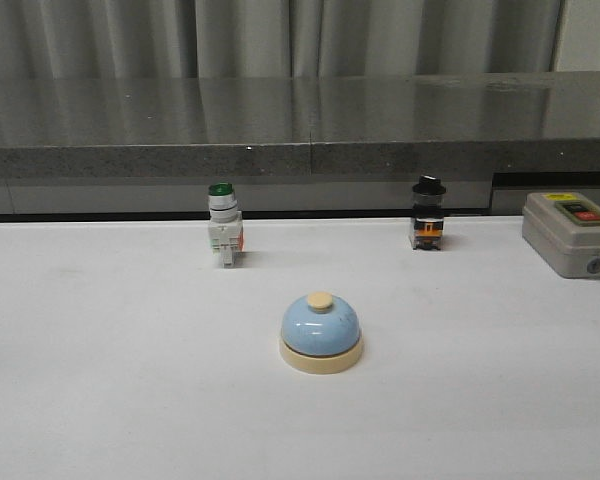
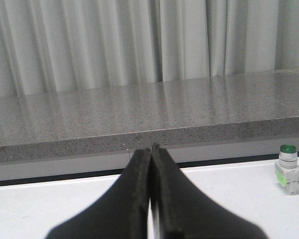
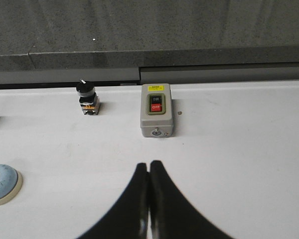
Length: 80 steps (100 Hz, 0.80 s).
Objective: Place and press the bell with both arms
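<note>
front view: the bell [image 1: 321, 333] sits upright on the white table [image 1: 100, 380], its short axis vertical and its cream button facing straight up. the dome is smooth, glossy light blue over a round cream base. neither arm shows here. behind it, well apart, stand a green-capped switch [image 1: 224, 228] and a black-knobbed switch [image 1: 428, 214]; a grey box [image 1: 572, 234] with red and black buttons lies at the table's edge.

left wrist view: the left gripper [image 2: 151, 149] is clenched, its matte black fingers pressed together on nothing. the green-capped switch is off to one side, well apart.

right wrist view: the right gripper [image 3: 149, 165] is likewise closed and empty. the bell is cut off by the frame edge, apparently well apart from the fingertips; the grey box lies ahead.
</note>
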Available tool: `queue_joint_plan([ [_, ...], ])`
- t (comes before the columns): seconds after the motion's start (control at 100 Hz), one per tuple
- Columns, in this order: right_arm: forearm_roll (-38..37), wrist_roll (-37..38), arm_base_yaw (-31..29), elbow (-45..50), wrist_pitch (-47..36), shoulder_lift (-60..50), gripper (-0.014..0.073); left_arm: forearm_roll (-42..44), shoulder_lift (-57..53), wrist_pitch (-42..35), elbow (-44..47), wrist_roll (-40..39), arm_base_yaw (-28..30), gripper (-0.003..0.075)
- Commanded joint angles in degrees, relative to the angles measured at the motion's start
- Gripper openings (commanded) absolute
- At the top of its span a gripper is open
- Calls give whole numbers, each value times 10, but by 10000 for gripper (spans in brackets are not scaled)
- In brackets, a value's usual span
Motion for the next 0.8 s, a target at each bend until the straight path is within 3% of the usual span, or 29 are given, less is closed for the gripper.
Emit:
queue_joint_plan([
  [0.0,-6,-6,-3,-12,-42,3,-64,-2,-18,-43,31,-5,-1,-21],
  [0.18,-6,-6,-3,30,-112,-13,-64,-2,-18,-43,31,-5,-1,-21],
  [0.52,-6,-6,-3,225,-324,-133,-64,-2,-18,-43,31,-5,-1,-21],
  [0.79,0,-5,-3,324,-375,-212,-64,-2,-18,-43,31,-5,-1,-21],
])
